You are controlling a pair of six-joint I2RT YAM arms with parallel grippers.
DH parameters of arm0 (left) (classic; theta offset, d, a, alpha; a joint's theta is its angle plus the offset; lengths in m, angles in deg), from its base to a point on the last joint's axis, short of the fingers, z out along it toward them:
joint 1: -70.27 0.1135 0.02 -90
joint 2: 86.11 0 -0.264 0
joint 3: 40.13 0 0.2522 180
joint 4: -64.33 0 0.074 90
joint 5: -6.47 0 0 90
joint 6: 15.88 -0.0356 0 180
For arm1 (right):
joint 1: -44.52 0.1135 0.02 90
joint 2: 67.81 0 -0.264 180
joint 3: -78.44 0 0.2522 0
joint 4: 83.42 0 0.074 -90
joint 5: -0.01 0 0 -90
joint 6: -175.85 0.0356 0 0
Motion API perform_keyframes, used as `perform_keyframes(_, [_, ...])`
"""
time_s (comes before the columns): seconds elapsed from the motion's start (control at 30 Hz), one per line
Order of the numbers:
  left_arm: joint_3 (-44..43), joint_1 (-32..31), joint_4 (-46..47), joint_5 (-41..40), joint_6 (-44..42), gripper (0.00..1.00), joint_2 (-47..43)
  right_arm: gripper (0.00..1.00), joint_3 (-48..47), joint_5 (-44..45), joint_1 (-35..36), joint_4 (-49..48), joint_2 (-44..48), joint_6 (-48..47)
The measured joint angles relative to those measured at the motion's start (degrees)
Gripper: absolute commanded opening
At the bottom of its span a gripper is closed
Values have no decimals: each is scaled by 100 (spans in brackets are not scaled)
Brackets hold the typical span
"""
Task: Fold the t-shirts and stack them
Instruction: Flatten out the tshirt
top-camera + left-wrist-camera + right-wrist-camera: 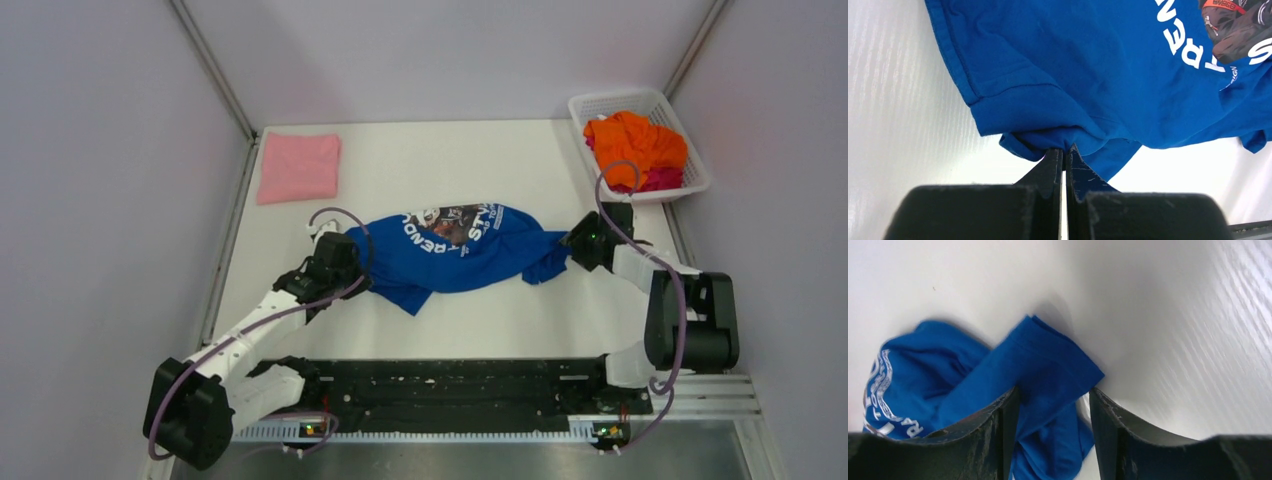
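Blue t-shirt (455, 262), bunched into a long heap.
Left gripper (1064, 152) pinched tight on its hem; right gripper (1054, 396) fingers apart astride a corner, contact unclear.

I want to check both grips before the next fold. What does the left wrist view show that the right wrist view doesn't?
Only the left wrist view shows the left hand pinched shut on a bunched edge of the blue t-shirt, and the dark picture in its print.

Only the right wrist view shows the right hand. Its fingers are apart and a flap of the shirt lies between them, not pinched.

Both views show the same blue t-shirt, its white lettering and the white table under it.
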Motion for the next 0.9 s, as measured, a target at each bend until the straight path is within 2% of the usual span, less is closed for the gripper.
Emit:
perform_keyframes(0.1, [-4, 0, -33, -46, 2, 0, 7, 45, -76, -74, 0, -339, -229, 55])
perform_keyframes(0.37, [-68, 0, -87, -249, -46, 0, 4, 0, -98, -22, 2, -859, -590, 144])
perform_keyframes(0.67, [-365, 0, -184, -601, -157, 0, -109, 0, -20, -109, 20, -1705, -595, 11])
perform_keyframes(0.9, [-953, 0, -66, -1158, -509, 0, -566, 0, 352, -212, 52, -2739, 717, -326])
